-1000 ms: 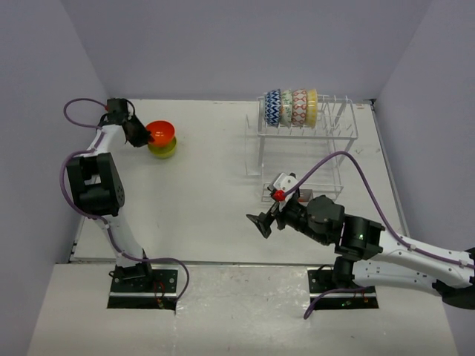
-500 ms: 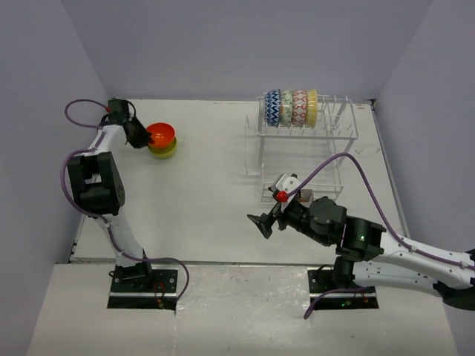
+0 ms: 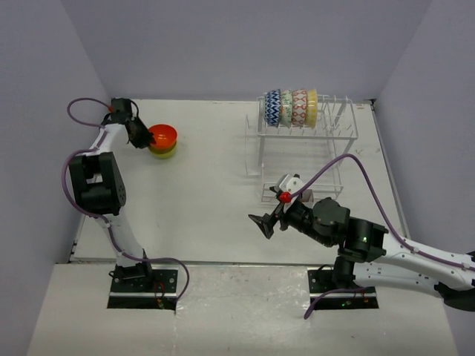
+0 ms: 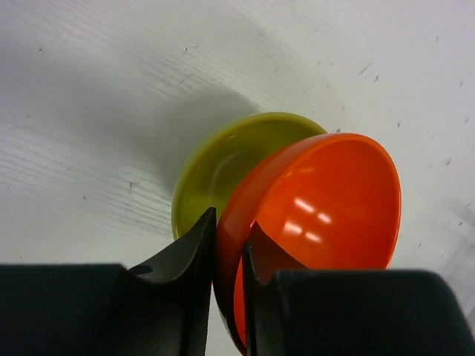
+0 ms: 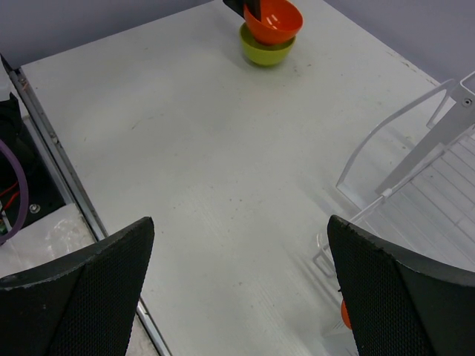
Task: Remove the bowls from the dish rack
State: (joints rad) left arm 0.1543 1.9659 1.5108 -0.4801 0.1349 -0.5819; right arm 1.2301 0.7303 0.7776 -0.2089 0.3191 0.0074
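Two bowls out, four left to unload.
The orange bowl [image 4: 319,215] sits tilted in the lime-green bowl [image 4: 215,159] at the worktop's [image 3: 208,193] far left, its rim clamped by the left pincer [image 4: 230,231]. Another four bowls [image 3: 291,108] stand in the dish rack's [image 3: 338,122] top row. The right pincer [image 3: 263,223] gapes wide, empty.

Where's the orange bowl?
The orange bowl sits tilted in the lime-green bowl, far left in the top view, its rim pinched by the left gripper.
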